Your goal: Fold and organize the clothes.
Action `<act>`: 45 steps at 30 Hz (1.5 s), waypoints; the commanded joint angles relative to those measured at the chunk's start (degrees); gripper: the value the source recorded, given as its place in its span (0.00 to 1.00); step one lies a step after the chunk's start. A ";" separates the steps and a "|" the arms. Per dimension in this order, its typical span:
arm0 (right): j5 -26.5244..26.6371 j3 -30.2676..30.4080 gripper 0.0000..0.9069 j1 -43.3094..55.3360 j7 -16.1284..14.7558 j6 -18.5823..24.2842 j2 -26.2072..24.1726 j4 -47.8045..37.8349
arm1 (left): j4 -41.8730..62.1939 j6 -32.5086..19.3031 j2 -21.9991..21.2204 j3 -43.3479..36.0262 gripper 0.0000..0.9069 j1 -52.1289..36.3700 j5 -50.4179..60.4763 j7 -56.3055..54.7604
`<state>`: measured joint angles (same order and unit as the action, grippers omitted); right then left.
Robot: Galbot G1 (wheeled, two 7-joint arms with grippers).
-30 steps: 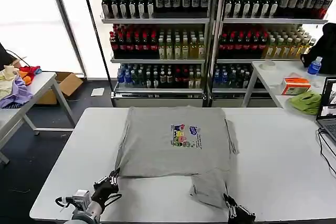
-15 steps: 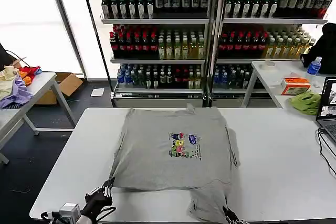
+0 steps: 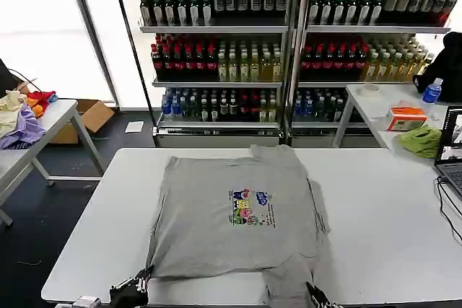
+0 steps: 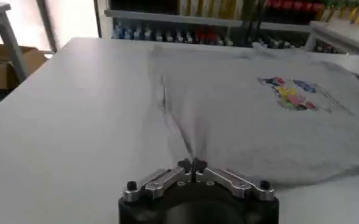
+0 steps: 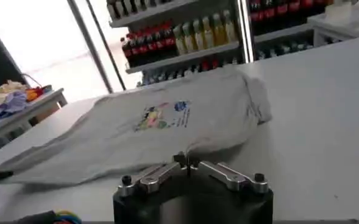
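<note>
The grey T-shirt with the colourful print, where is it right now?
In the head view the grey T-shirt lies spread on the white table, its near edge pinched by the left gripper and right gripper.

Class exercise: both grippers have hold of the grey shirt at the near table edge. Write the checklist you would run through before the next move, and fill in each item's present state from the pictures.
1. Left gripper shut on the grey shirt: ok, its tips meet on the near left corner.
2. Right gripper shut on the shirt: ok, its tips pinch the hem.
3. Shirt lies flat: not ok, a ridge runs up from the left grip and a flap hangs at the near right.
4. Chest print faces up: ok.
5. Bare white table beside the shirt for folding: ok.
6. Laptop and its cable at the right edge clear of the shirt: ok.
</note>
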<state>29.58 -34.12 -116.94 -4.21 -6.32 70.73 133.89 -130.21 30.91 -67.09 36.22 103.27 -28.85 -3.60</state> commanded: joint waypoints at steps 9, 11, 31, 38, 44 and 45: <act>2.58 2.74 0.00 28.13 7.88 -5.37 -0.99 -7.36 | 9.19 2.17 9.76 -1.55 0.01 -19.84 -13.74 0.68; 2.57 3.21 0.00 31.19 8.07 -5.76 -1.34 -9.54 | 10.37 2.18 10.58 -2.25 0.01 -21.68 -15.19 0.73; -4.44 12.50 0.00 52.24 6.06 -9.76 -0.76 -32.85 | 26.89 2.19 12.27 -15.22 0.01 -41.13 -16.32 3.47; -4.45 13.22 1.00 53.09 4.19 -13.60 -0.18 -32.73 | 29.06 2.16 11.95 -13.43 1.00 -40.76 -13.77 3.74; -5.21 12.25 1.00 51.67 5.92 -16.22 -0.56 -29.44 | 25.79 2.15 12.60 -8.99 1.00 -37.33 -11.56 2.58; -5.14 11.87 1.00 51.38 6.36 -16.39 -0.53 -29.05 | 25.18 2.14 12.66 -8.20 1.00 -36.68 -11.42 2.63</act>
<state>25.31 -22.71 -67.79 1.18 -19.69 70.33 105.41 -105.32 33.02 -54.91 24.79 66.12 -42.48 -0.48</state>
